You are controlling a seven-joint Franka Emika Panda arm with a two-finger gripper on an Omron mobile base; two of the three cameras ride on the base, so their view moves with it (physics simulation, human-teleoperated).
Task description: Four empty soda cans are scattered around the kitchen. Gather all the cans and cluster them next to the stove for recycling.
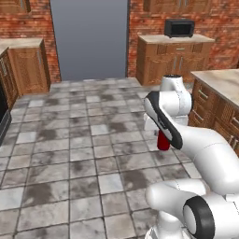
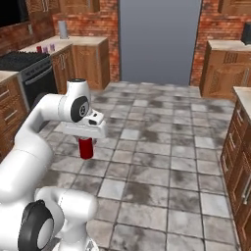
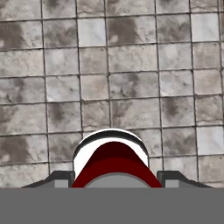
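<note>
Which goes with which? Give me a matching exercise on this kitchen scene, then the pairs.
Things:
1. red can
2. microwave
3. stove
4. gripper

Descriptions:
A. black, on a far counter
B. shut on a can, above the tile floor
C. held in the jaws
D. at the left wall, black grates on top

Pairs: 1-C, 2-A, 3-D, 4-B

The red can (image 2: 86,148), mid-left of the right base view, is looking smooth and matt, like painted metal, with a pale silvery rim showing in the hand view. The floor (image 1: 70,140) is showing rough, mottled grey stone tiles with darker stains. The cabinets (image 1: 175,60) are looking like brown grained wood under a beige marbled worktop (image 1: 219,77). The walls (image 1: 28,18) are showing coarse red brick. The stove (image 2: 24,61) at upper left is appearing black and matt.
</note>
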